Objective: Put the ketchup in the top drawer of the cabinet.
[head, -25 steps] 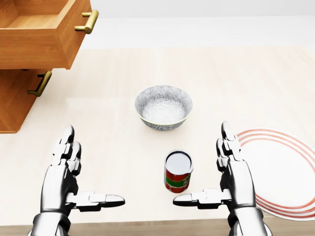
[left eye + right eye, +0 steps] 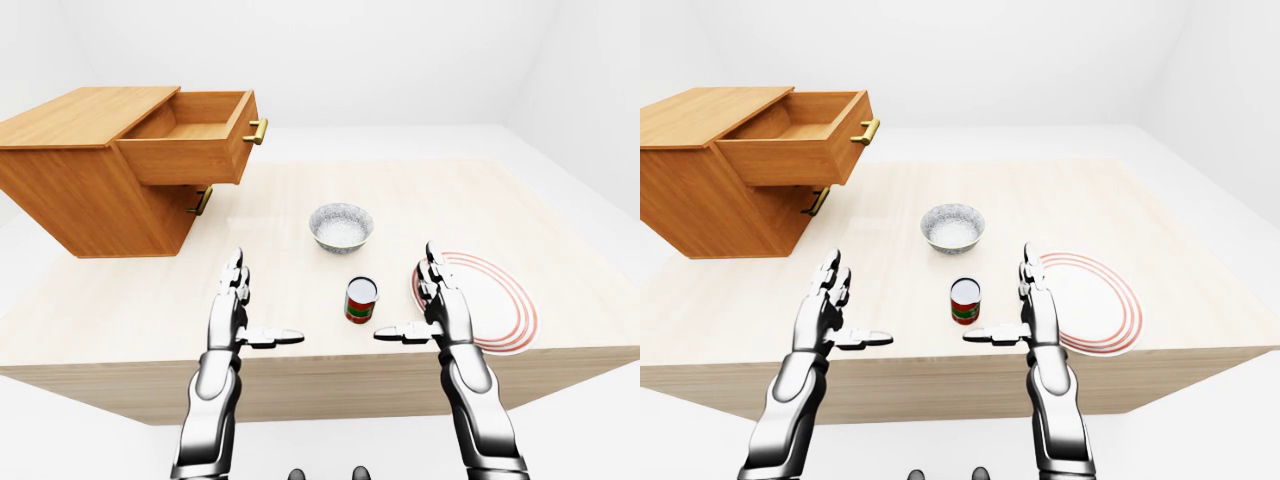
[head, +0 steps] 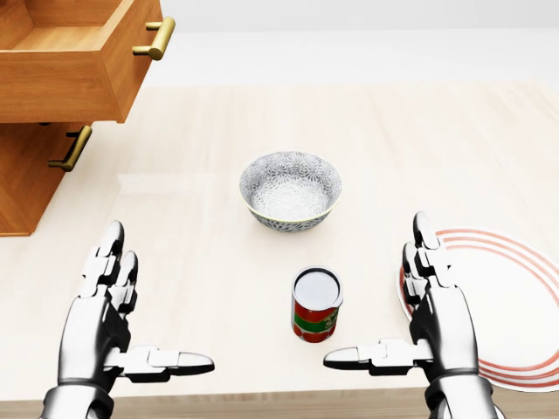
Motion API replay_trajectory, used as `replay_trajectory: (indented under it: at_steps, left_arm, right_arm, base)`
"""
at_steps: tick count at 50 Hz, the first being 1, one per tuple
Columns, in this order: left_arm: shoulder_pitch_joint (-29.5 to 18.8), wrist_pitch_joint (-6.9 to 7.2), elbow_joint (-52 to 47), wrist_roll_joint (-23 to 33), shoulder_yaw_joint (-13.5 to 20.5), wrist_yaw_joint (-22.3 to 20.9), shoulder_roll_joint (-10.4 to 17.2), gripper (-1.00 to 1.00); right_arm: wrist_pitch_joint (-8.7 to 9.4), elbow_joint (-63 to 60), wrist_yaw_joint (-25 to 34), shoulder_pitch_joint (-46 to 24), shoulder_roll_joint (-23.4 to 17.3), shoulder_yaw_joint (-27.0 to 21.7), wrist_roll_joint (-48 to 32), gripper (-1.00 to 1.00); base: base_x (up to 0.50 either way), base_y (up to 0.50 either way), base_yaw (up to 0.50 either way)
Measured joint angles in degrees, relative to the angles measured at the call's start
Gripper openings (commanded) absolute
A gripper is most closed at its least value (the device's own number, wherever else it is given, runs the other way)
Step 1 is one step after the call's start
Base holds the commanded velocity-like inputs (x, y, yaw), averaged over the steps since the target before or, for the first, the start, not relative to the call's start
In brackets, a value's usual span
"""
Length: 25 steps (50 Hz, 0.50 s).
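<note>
A small red and green can with a pale flat lid (image 3: 316, 305), the ketchup, is seen standing upright on the pale wooden table (image 3: 419, 148), low in the head view and a little right of centre. It is flanked by the two silver three-finger hands, neither of which touches it. The left hand (image 3: 105, 314) is held well apart from the can at the lower left, fingers spread and thumb stretched toward the can. The right hand (image 3: 432, 314) is held near the can at the lower right, likewise spread wide, its thumb pointed at the can with a gap between them.

Above the can, a grey patterned ceramic bowl (image 3: 290, 189) is placed. A white round plate with red rings (image 3: 511, 301) lies partly beneath the right hand. At the upper left, the wooden cabinet (image 2: 70, 190) is seen with its top drawer (image 2: 195, 140) pulled out, a brass handle (image 2: 257, 131) on its face.
</note>
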Motion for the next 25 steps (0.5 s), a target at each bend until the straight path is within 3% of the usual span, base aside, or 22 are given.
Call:
replay_trajectory:
  at_steps: [7, 14, 19, 25]
  left_arm:
    - [0.78, 0.47, -1.61, -0.24, 0.02, -0.63, -0.03, 1.00]
    - [3.64, 1.79, -7.50, -1.02, 0.32, -1.69, -0.09, 1.00]
    - [6.41, 3.17, -13.24, -1.97, 0.99, -2.74, -0.21, 1.00]
    - [9.64, 3.29, -19.59, -3.18, 2.18, -4.17, -0.53, 1.00]
  right_arm:
    - [0.51, -0.72, -0.23, 0.22, -0.34, -0.10, 0.45, 1.00]
    - [2.49, -7.80, -0.32, 3.28, -0.30, 0.24, 0.31, 1.00]
    - [2.49, -15.04, -0.18, 6.84, -0.05, 0.78, -0.21, 1.00]
    - [2.49, -24.02, 0.00, 11.73, 0.27, 1.97, -1.17, 1.00]
  base:
    - [0.00, 0.00, 0.00]
    - [0.00, 0.00, 0.00]
    - [0.00, 0.00, 0.00]
    - [0.00, 0.00, 0.00]
